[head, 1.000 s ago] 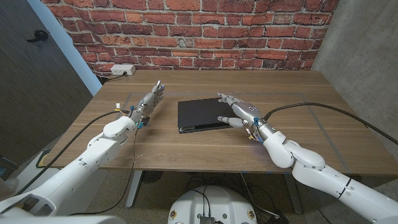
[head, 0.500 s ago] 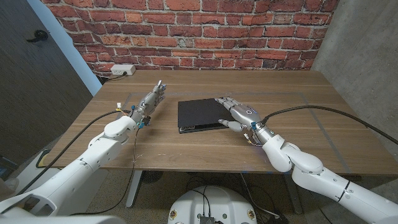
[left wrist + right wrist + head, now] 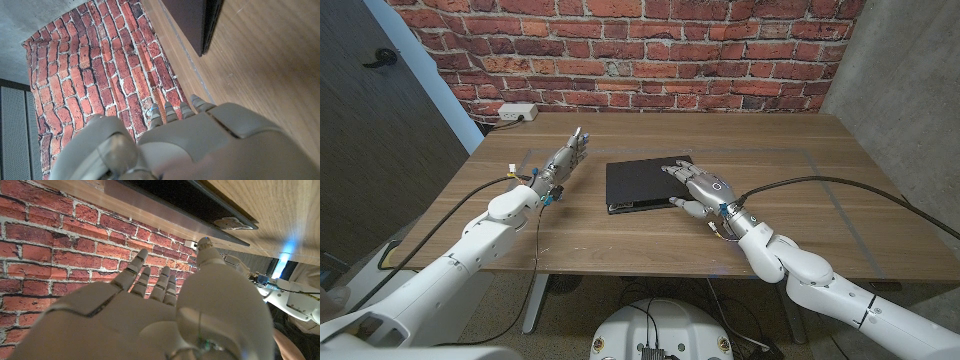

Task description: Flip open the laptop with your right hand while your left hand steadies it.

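The slightly open laptop (image 3: 645, 184) lies mid-table (image 3: 820, 190). The right hand (image 3: 701, 186) rests over its right front corner, fingers (image 3: 672, 168) spread, gripping nothing. The left hand (image 3: 560, 161) waits beside it, fingers straight, empty.

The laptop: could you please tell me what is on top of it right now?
The right hand reaches over the slightly open laptop's right part. Whether it touches the lid is unclear; the lid beneath it is hidden.

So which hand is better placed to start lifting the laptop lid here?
The right hand. It sits over the slightly open laptop's near right corner, with its thumb down at the front edge. The left hand is off to the laptop's left, apart from it, fingers extended, not yet steadying anything.
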